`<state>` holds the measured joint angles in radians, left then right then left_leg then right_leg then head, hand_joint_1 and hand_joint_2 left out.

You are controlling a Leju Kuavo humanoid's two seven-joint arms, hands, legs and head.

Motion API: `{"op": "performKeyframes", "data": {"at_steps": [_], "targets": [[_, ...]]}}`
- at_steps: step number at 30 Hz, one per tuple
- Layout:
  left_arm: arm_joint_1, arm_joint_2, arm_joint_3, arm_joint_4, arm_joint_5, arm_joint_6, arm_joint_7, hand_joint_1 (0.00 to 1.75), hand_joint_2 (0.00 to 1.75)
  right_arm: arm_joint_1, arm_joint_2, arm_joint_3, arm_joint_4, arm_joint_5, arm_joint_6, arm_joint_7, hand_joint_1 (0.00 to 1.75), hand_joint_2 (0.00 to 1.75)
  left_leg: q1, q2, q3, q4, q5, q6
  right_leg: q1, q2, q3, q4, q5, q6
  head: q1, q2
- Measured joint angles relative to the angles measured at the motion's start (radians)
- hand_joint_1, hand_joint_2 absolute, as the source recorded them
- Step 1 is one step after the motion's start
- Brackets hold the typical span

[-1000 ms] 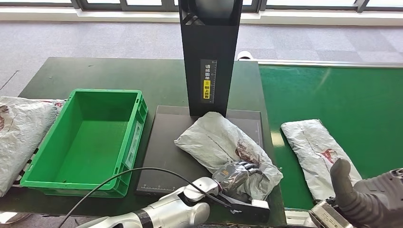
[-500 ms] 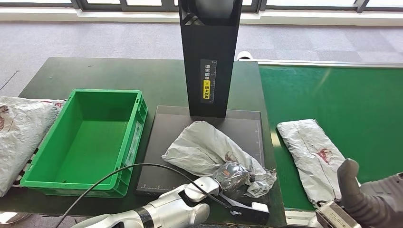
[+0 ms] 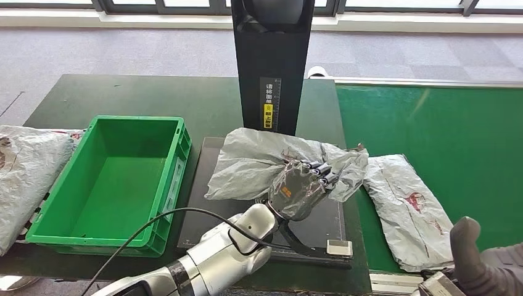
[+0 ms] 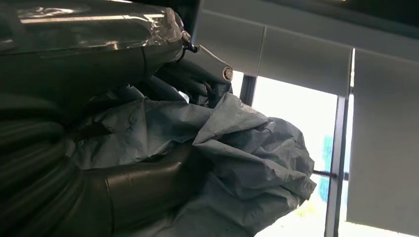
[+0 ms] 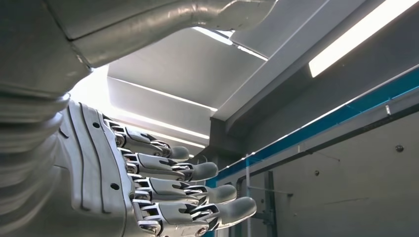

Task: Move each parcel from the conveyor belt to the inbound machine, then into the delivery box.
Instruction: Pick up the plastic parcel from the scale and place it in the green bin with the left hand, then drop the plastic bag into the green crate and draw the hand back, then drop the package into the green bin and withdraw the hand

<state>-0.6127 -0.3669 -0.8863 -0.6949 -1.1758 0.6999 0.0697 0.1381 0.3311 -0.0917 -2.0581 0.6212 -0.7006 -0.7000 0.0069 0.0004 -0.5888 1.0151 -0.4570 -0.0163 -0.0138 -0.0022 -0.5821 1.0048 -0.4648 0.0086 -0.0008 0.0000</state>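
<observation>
Grey crumpled parcel [image 3: 265, 163] clamped in left hand [image 3: 300, 188] fingers [image 3: 321, 171], above scanner plate [image 3: 216, 203].

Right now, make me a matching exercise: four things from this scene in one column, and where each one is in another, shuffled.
Things:
1. crumpled grey parcel
2. flat grey parcel
3. green crate
4. right hand

Places or states:
A. lying on the green conveyor belt
B. holding nothing, fingers extended
C. gripped by the left hand above the black scanner plate
D. empty, beside the scanner plate

Pairs: 1-C, 2-A, 3-D, 4-B
</observation>
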Motion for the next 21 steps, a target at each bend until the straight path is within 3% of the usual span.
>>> {"op": "performKeyframes", "data": {"at_steps": [8,14,21], "targets": [[0.111,-0.004,0.269,-0.265,-0.137,0.0,-0.135,1.75,1.75,0.002,0.002,-0.01,-0.004,0.012,0.0,0.0,0.0,1.75,0.0,0.0,0.0,0.0,0.0,0.0,0.0,0.0,0.0,0.0,0.0,0.0,0.0,0.0],[0.181,-0.007,0.371,-0.456,-0.158,0.0,-0.172,1.75,1.75,0.002,0.002,-0.01,-0.004,0.025,0.0,0.0,0.0,1.75,0.0,0.0,0.0,0.0,0.0,0.0,0.0,-0.001,0.0,0.0,0.0,0.0,0.0,0.0],[0.215,-0.006,0.452,-0.537,-0.145,0.0,-0.176,1.75,1.75,0.002,0.002,-0.01,-0.004,0.025,0.0,0.0,0.0,1.75,0.0,0.0,0.0,0.0,0.0,0.0,0.0,-0.001,0.001,0.0,0.0,0.0,0.0,0.0]]}}
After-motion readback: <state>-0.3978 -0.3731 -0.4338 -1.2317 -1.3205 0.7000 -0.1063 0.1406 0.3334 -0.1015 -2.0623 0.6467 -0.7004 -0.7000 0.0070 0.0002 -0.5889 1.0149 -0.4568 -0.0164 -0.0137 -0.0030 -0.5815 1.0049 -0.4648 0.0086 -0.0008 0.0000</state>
